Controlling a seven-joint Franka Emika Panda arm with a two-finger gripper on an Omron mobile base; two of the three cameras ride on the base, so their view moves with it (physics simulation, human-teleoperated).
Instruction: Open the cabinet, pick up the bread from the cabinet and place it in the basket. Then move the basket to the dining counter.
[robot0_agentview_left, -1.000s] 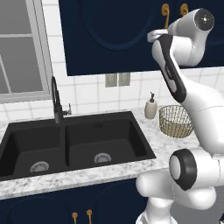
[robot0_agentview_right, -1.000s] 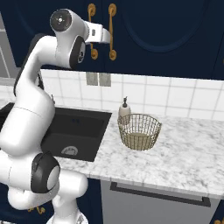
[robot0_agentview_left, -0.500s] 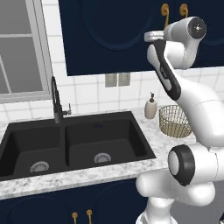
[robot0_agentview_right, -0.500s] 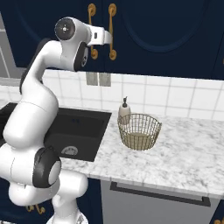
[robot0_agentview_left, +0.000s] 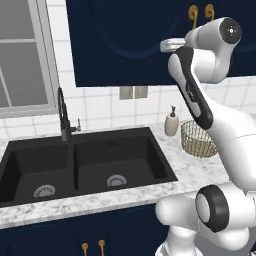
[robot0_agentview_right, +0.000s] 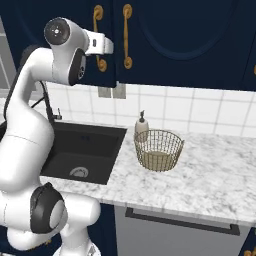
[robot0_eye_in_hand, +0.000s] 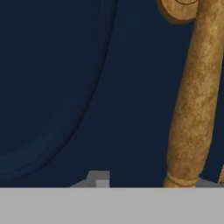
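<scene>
The cabinet (robot0_agentview_right: 165, 40) stands slightly open right in front of the hand (robot0_agentview_right: 106, 46), whose opening cannot be told, and its stiff hinged door should swing only if taken by the hard, smooth, likely slippery brass handle (robot0_eye_in_hand: 192, 96) just beside the hand.

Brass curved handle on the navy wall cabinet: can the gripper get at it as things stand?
Probably yes. The brass handle looms right before the hand on the slightly open navy cabinet door, with nothing between; the jaws' state is unclear.
</scene>
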